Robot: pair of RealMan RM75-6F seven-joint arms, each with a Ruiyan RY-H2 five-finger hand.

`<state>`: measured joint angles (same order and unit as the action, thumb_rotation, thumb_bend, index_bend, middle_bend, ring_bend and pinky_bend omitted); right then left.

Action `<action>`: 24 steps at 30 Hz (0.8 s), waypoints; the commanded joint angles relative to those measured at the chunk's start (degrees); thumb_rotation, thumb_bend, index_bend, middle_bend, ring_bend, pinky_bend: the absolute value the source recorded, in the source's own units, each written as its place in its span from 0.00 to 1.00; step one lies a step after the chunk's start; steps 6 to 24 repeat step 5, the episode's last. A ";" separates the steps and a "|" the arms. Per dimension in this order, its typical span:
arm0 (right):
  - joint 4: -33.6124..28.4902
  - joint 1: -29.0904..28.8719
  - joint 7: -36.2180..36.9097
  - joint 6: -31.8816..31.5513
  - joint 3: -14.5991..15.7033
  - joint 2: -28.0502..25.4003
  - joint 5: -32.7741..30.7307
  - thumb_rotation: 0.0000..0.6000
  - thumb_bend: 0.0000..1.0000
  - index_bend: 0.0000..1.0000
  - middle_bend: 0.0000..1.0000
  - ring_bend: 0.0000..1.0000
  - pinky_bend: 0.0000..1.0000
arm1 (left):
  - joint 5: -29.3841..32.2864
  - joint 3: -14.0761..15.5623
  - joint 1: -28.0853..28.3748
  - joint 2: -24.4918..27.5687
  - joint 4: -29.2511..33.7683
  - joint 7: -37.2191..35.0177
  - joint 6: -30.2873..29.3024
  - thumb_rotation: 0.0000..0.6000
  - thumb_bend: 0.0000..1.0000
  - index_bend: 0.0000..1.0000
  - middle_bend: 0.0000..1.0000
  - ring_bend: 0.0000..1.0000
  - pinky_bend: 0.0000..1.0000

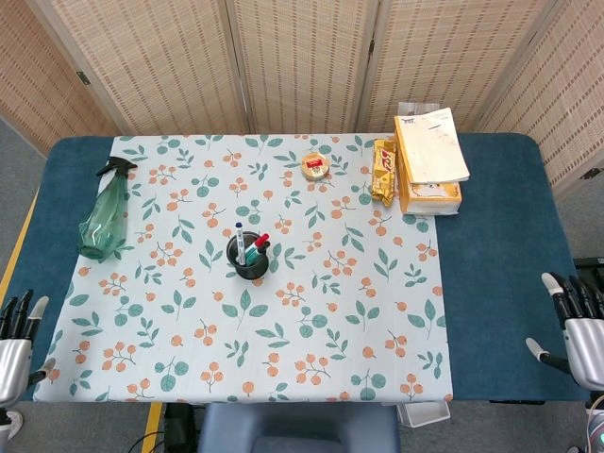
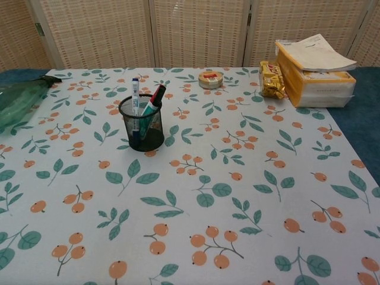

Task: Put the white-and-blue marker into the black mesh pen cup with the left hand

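The black mesh pen cup (image 1: 249, 260) (image 2: 142, 126) stands upright on the floral cloth, left of the table's middle. The white-and-blue marker (image 1: 240, 243) (image 2: 135, 103) stands inside it, blue cap up, beside a red-capped pen (image 2: 157, 97). My left hand (image 1: 16, 343) is at the table's near left corner, fingers spread and holding nothing, far from the cup. My right hand (image 1: 577, 327) hovers off the near right edge, fingers apart and empty. The chest view shows neither hand.
A green spray bottle (image 1: 106, 209) (image 2: 20, 99) lies at the far left. A round tape tin (image 1: 315, 167) (image 2: 210, 79), a gold snack pack (image 1: 383, 171) (image 2: 271, 79) and a stack of books (image 1: 430, 158) (image 2: 313, 69) sit at the back right. A folding screen stands behind the table.
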<state>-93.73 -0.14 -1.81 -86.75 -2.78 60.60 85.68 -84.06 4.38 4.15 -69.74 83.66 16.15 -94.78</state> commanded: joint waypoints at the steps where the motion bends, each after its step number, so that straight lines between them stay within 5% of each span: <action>1: -0.13 -0.09 -0.15 0.16 -0.06 0.00 -0.14 1.00 0.18 0.02 0.07 0.04 0.00 | -2.11 0.53 -0.19 -0.17 -0.57 -0.55 0.56 1.00 0.14 0.00 0.00 0.01 0.35; 24: -0.21 -0.27 -0.23 0.63 0.02 0.01 -0.23 1.00 0.19 0.02 0.08 0.04 0.00 | -4.71 1.26 -0.14 0.35 -0.36 -2.90 1.20 1.00 0.14 0.00 0.00 0.00 0.33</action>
